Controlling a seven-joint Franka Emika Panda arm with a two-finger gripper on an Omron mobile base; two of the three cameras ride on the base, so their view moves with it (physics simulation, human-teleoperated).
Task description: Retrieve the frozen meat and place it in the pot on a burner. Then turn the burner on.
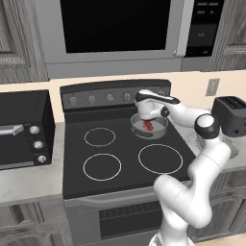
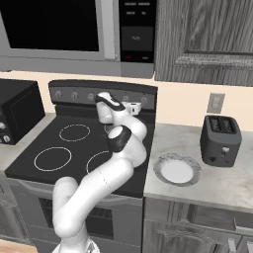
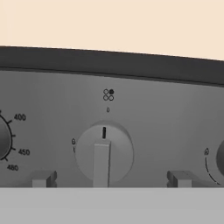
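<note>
A shallow grey pot (image 1: 163, 127) sits on the back right burner of the black stove (image 1: 120, 158). The frozen meat (image 1: 149, 126), a small red chunk, lies inside it. My gripper (image 3: 111, 179) hovers above the pot and faces the stove's control panel (image 3: 52, 100). It is open, its fingertips (image 3: 43, 178) standing either side of a round grey knob (image 3: 103, 153) without touching it. The knob's mark points straight up at the 0. A symbol above it has the upper right dot filled. In the right base view my arm hides the pot.
A black toaster oven (image 1: 24, 127) stands left of the stove. A toaster (image 2: 221, 140) and a white plate (image 2: 177, 171) sit on the counter to the right. A microwave (image 1: 115, 29) hangs above. Other knobs (image 1: 91, 99) line the panel.
</note>
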